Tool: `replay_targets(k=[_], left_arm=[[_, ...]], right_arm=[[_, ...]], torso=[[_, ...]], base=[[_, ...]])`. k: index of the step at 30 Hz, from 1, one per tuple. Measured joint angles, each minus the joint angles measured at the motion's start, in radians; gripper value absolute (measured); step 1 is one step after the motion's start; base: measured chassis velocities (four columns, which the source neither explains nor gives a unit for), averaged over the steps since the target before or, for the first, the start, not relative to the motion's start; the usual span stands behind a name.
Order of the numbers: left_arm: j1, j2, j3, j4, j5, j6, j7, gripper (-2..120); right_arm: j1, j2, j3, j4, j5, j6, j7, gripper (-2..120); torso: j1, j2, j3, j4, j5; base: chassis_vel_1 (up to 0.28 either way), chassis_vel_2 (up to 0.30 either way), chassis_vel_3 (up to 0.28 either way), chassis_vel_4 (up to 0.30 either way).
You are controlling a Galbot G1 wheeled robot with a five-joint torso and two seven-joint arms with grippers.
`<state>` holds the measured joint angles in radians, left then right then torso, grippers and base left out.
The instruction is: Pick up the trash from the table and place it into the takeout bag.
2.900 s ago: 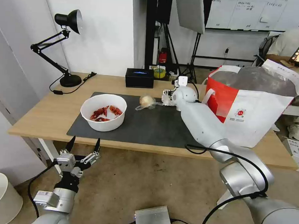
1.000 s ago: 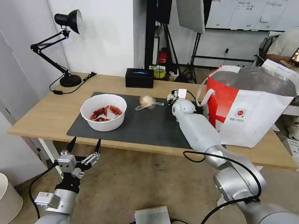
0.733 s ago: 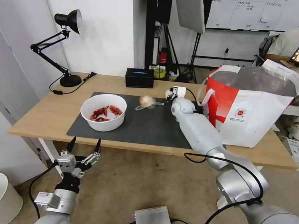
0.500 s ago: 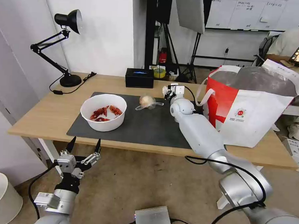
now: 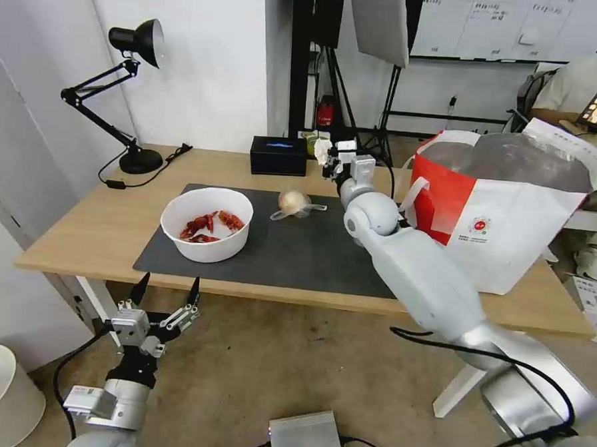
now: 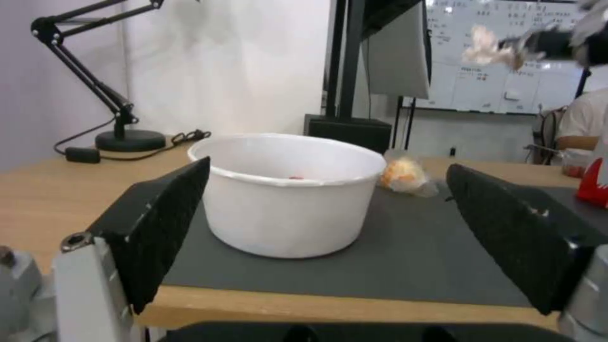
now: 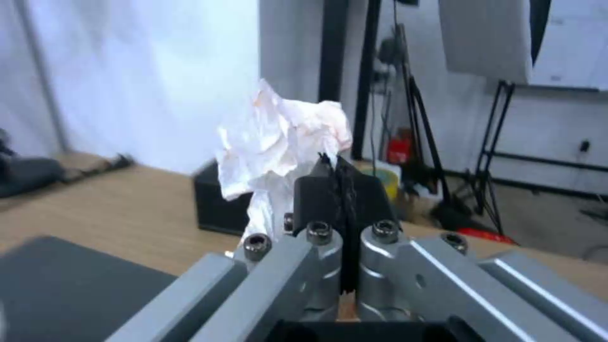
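The right arm is built of smooth, rounded silver-white segments joined by a ball-like joint, with a black cable looping along its lower links. Behind the right gripper sit grey metal brackets fastened with dark hex-socket screws — its fingertips are black. The left gripper carries two black, pointed, wedge-shaped fingers with a finely textured surface, mounted on a silver-grey body — a black cable trails below it.

I see a white wall behind, a black desk lamp, a whiteboard, tripod stands, and brown floor.
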<state>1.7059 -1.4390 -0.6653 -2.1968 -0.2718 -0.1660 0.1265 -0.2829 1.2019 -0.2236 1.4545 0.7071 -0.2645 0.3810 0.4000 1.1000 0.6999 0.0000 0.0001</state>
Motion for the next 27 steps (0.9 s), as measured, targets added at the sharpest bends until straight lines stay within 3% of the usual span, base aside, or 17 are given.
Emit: replay_targets(k=[7,10,12,17,27], left_arm=[[0.008,-0.001,-0.001,-0.005,0.001,0.000,0.000,100],[0.010,-0.009,-0.004,-0.005,0.003,-0.003,0.000,100],[0.010,-0.010,-0.005,-0.005,0.003,-0.004,0.000,100],[0.020,-0.017,-0.004,-0.006,0.014,-0.013,0.000,100],[0.024,-0.028,0.007,-0.006,0.035,-0.014,0.001,100]], right_arm=[[-0.047,-0.076,0.015,0.166,0.022,-0.003,0.028,0],[-0.097,-0.170,0.057,0.302,0.018,-0.004,0.025,0],[-0.108,-0.188,0.070,0.324,0.017,-0.004,0.024,0],[-0.209,-0.305,0.230,0.461,0.018,-0.003,-0.003,0],[-0.383,-0.414,0.478,0.560,0.054,-0.001,-0.048,0]], torso=[[0.000,0.000,0.000,0.0002,-0.0002],[0.000,0.000,0.000,0.0000,0.0000],[0.000,0.000,0.000,0.0000,0.0001],[0.000,0.000,0.000,0.0000,0.0001],[0.000,0.000,0.000,-0.0002,0.0002]], base=[[0.000,0.000,0.000,0.000],[0.000,0.000,0.000,0.000],[0.000,0.000,0.000,0.000],[0.000,0.000,0.000,0.000],[0.000,0.000,0.000,0.000]])
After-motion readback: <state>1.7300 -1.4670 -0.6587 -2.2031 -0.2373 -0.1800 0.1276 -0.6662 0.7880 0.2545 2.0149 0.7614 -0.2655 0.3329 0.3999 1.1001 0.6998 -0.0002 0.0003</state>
